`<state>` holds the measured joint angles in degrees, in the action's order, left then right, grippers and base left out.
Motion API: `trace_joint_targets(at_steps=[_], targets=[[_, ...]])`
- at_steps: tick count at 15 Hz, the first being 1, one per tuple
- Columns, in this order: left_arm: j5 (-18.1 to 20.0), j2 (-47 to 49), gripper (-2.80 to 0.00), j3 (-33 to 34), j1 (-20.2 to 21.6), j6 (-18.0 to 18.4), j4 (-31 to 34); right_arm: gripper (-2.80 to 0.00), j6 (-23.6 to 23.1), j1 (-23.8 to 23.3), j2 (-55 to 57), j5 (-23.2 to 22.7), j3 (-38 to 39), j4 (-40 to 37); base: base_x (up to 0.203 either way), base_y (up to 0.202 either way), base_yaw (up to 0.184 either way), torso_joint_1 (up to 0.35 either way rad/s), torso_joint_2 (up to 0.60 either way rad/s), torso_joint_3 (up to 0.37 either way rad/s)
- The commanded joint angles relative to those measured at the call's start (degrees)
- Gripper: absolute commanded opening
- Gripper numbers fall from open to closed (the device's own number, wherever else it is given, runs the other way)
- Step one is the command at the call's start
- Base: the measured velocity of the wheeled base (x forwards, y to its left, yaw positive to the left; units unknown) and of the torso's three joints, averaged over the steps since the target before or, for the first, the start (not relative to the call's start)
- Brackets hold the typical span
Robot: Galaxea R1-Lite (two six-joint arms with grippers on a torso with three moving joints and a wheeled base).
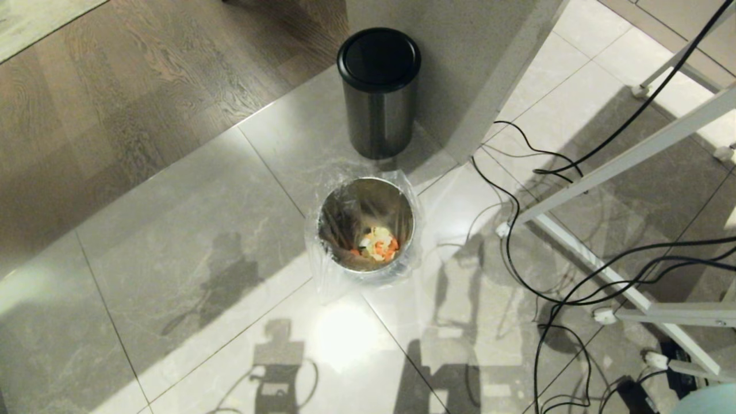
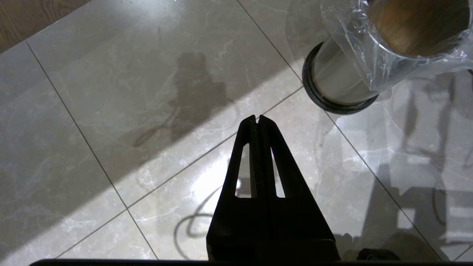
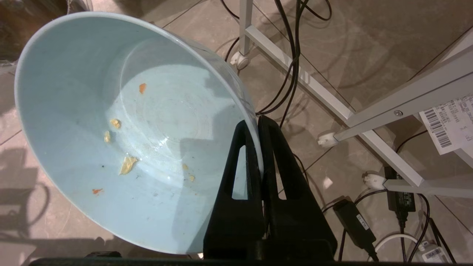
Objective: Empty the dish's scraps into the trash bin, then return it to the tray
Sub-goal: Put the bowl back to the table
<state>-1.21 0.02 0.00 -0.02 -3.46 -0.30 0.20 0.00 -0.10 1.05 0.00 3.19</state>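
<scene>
The right gripper [image 3: 258,123] had its fingers closed on the rim of the dish [image 3: 122,125], holding it roughly upright. Only a few crumbs clung inside. The scraps [image 1: 378,244] lay at the bottom of the trash bin [image 1: 366,230], which stood on the tiled floor in front of a taller dark bin [image 1: 378,92]. The emptying step therefore appeared complete. The left gripper [image 2: 257,119] hung idle, fingers closed on nothing, near the trash bin. The tray was not in view.
</scene>
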Motion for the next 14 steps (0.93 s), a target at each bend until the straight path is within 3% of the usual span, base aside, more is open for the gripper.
trace_joint_targets(at_steps=[1,14], targets=[[0.0,0.1,-2.80,0.0,0.0,-0.1,0.0,-2.80,0.1,0.0,0.1,0.0,0.0,0.1,0.000,0.000,0.000,0.000,0.00,0.000],[-0.1,0.1,-2.80,0.0,-0.1,-0.1,0.0,-2.80,0.0,0.0,0.1,0.0,0.0,0.0,0.000,0.000,0.000,0.000,0.00,0.000]])
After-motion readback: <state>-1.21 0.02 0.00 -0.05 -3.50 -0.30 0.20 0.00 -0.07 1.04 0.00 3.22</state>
